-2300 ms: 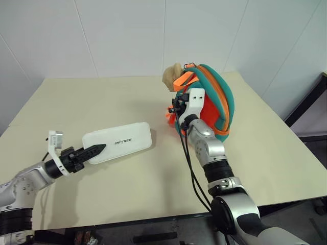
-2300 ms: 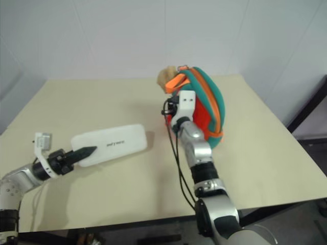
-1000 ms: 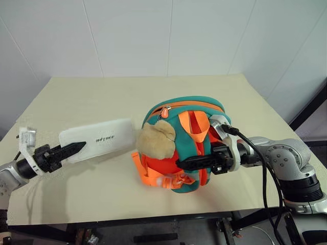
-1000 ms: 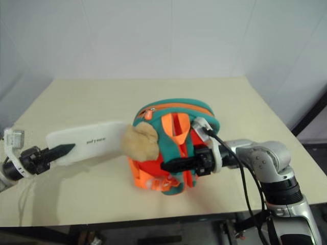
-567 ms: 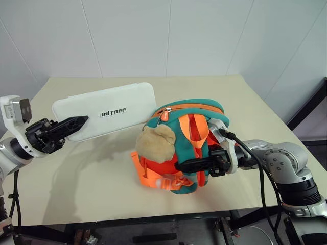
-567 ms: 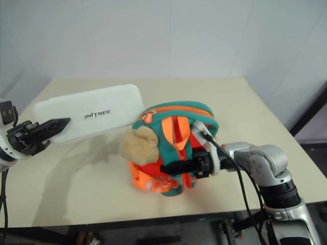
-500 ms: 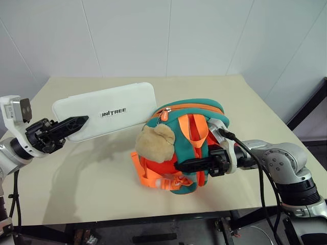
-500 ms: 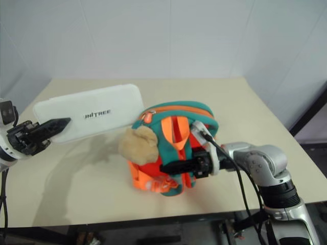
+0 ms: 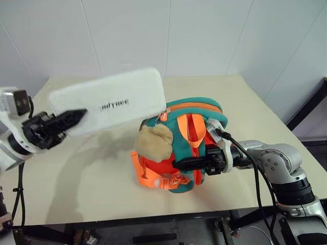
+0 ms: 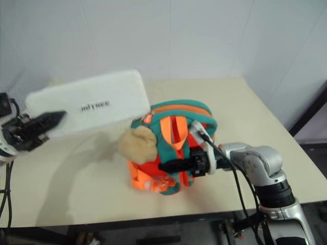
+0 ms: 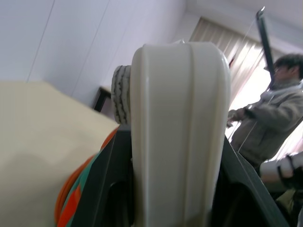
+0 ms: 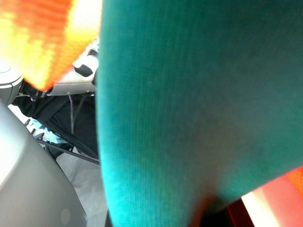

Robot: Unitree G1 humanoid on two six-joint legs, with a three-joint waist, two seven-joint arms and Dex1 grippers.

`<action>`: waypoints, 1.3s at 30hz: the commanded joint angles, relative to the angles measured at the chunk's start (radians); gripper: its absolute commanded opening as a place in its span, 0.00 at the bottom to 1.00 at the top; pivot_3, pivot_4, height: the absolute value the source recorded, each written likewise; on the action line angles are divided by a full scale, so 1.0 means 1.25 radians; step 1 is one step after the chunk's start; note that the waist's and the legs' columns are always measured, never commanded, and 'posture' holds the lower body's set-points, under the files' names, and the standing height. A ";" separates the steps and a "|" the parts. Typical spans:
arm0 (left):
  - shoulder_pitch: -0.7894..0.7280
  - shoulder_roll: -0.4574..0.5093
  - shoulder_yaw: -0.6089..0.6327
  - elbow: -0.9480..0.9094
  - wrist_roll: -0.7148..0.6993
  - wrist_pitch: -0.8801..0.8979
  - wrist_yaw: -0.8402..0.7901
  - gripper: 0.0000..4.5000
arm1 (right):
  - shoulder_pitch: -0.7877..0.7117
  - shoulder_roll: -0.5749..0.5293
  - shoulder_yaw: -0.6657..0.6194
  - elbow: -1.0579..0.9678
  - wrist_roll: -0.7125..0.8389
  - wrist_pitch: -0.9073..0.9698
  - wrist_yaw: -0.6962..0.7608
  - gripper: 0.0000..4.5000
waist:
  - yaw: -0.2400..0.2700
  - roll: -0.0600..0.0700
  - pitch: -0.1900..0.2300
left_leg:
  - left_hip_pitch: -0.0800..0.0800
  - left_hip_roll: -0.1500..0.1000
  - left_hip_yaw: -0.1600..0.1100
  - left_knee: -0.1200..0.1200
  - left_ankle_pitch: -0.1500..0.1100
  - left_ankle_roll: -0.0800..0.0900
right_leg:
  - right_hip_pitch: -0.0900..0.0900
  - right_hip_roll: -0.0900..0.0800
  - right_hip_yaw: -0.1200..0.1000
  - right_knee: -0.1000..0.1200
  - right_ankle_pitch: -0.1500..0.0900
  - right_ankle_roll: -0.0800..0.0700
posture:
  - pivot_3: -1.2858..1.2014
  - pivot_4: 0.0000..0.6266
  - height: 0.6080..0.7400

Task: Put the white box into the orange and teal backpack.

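The left hand (image 9: 71,118) pinches the white box (image 9: 110,99) in the air, left of the backpack (image 9: 179,148) standing on the desk (image 9: 92,178); the right hand (image 9: 186,164) pinches its strap

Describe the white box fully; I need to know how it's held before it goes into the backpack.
The white box is a flat, smooth, plastic-looking case with rounded corners and small dark lettering on its face. It is off the table, tilted, its far end raised above the backpack's top. The left hand grips one short end between black fingers; the left wrist view shows a seam along its edge. It appears closed, and whether it touches the backpack cannot be told.
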 commanded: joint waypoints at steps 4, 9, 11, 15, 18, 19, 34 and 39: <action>0.002 0.025 -0.045 -0.021 0.105 -0.116 -0.054 0.30 | -0.001 0.006 -0.007 -0.020 0.006 -0.005 -0.005 0.09 | 0.002 0.000 0.000 | 0.000 0.000 0.000 0.000 0.000 0.000 | 0.000 0.000 0.000 -0.001 0.001 -0.001 | 0.52 0.24 1.00; 0.008 0.054 -0.082 0.004 0.203 -0.223 -0.107 0.30 | 0.005 0.003 -0.007 -0.022 0.006 -0.007 -0.005 0.09 | 0.002 0.000 0.000 | 0.000 0.000 0.000 0.000 0.000 0.000 | 0.000 0.000 0.000 -0.001 0.001 -0.001 | 0.52 0.24 1.00; 0.008 0.077 -0.083 0.022 0.212 -0.226 -0.129 0.30 | 0.005 0.004 -0.007 -0.021 0.004 -0.010 -0.005 0.09 | 0.001 0.000 0.000 | 0.000 0.000 0.000 0.000 0.000 0.000 | 0.000 0.000 0.000 -0.001 0.001 -0.001 | 0.52 0.24 1.00; 0.016 0.126 -0.092 0.050 0.234 -0.226 -0.170 0.30 | 0.005 0.006 -0.005 -0.018 0.002 -0.013 -0.005 0.09 | 0.001 0.000 0.000 | 0.000 0.000 0.000 0.000 0.000 0.000 | 0.000 0.000 0.000 -0.001 0.001 -0.001 | 0.52 0.24 1.00; 0.023 0.156 -0.095 0.072 0.252 -0.227 -0.195 0.30 | 0.007 0.008 -0.003 -0.018 0.001 -0.015 -0.005 0.09 | 0.001 0.000 0.000 | 0.000 0.000 0.000 0.000 0.000 0.001 | 0.000 0.000 0.000 -0.001 0.001 -0.001 | 0.52 0.24 1.00; 0.024 0.165 -0.096 0.084 0.259 -0.230 -0.204 0.30 | 0.007 0.008 -0.003 -0.017 0.001 -0.015 -0.005 0.09 | 0.001 0.000 0.000 | 0.000 0.000 0.000 0.000 0.000 0.001 | 0.000 0.000 0.000 -0.001 0.001 -0.001 | 0.52 0.24 1.00; -0.048 0.086 -0.235 0.044 0.350 -0.309 -0.235 0.30 | -0.001 0.019 0.003 -0.004 -0.007 -0.022 -0.004 0.09 | 0.019 0.000 0.000 | 0.000 0.001 0.002 0.000 -0.001 0.001 | 0.000 0.000 0.000 -0.002 0.001 -0.001 | 0.52 0.24 1.00; -0.158 0.024 -0.304 0.024 0.361 -0.291 -0.207 0.30 | 0.002 0.025 0.001 -0.007 -0.009 -0.022 -0.008 0.09 | 0.022 0.000 0.000 | -0.001 0.001 0.002 0.000 -0.001 0.001 | 0.000 0.001 0.001 -0.001 0.001 -0.001 | 0.52 0.24 1.00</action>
